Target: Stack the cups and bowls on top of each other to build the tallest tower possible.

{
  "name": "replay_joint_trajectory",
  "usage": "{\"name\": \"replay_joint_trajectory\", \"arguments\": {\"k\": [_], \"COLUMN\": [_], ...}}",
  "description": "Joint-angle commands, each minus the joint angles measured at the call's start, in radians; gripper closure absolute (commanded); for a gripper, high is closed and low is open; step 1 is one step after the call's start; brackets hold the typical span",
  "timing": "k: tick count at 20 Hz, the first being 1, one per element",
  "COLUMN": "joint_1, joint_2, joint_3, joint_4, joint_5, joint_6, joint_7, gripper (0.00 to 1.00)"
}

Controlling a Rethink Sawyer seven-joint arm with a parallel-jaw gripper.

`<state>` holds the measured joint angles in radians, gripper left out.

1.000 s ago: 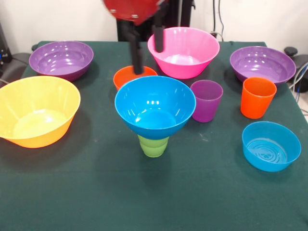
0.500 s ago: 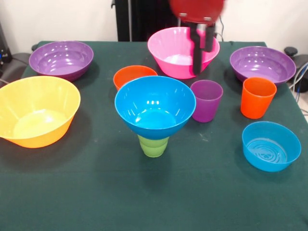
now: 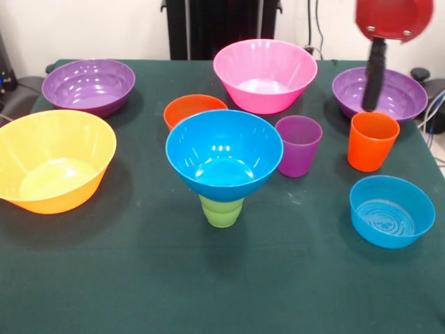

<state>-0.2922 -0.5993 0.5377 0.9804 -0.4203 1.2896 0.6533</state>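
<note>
Orange plastic, one tumbler: the orange cup (image 3: 373, 141) stands upright on the green cloth of the table (image 3: 222, 278), just in front of the right-hand purple bowl (image 3: 379, 93). The gripper (image 3: 373, 90) hangs directly above its rim; only one dark finger shows plainly, so whether the fingers are apart or together cannot be told.

Step in hand, as judged: taking this cup for the tower. To do it well, descend straight, straddle the wall of the cup, close gently (thin plastic flexes), and lift clear of the purple cup (image 3: 299, 145) nearby.

Tower, so far: medium blue bowl (image 3: 224, 154) seated on the upright green cup (image 3: 222, 210), centre of table; it looks top-heavy, so the next piece should land centred in the bowl.

Containers, all appearing empty:
- yellow-orange bowl (image 3: 54, 160), left
- purple bowl (image 3: 88, 85), far left
- pink bowl (image 3: 265, 74), rear centre
- small orange bowl (image 3: 188, 108), partly behind the tower
- small shallow blue bowl (image 3: 391, 211), near right
</note>
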Motion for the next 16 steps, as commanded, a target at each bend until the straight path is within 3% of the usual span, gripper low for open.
{"name": "replay_joint_trajectory", "arguments": {"k": [1, 8, 11, 16], "joint_1": [0.038, 0.041, 0.051, 0.045], "joint_2": [0.003, 0.028, 0.045, 0.039], "joint_3": [-0.13, -0.142, -0.148, -0.161], "joint_4": [0.121, 0.134, 0.106, 0.143], "joint_5": [-0.043, -0.01, -0.012, -0.007], "joint_6": [-0.01, -0.117, -0.114, -0.165], "joint_7": [0.29, 0.333, 0.339, 0.347], "gripper": [0.0, 0.0, 0.0, 0.0]}}
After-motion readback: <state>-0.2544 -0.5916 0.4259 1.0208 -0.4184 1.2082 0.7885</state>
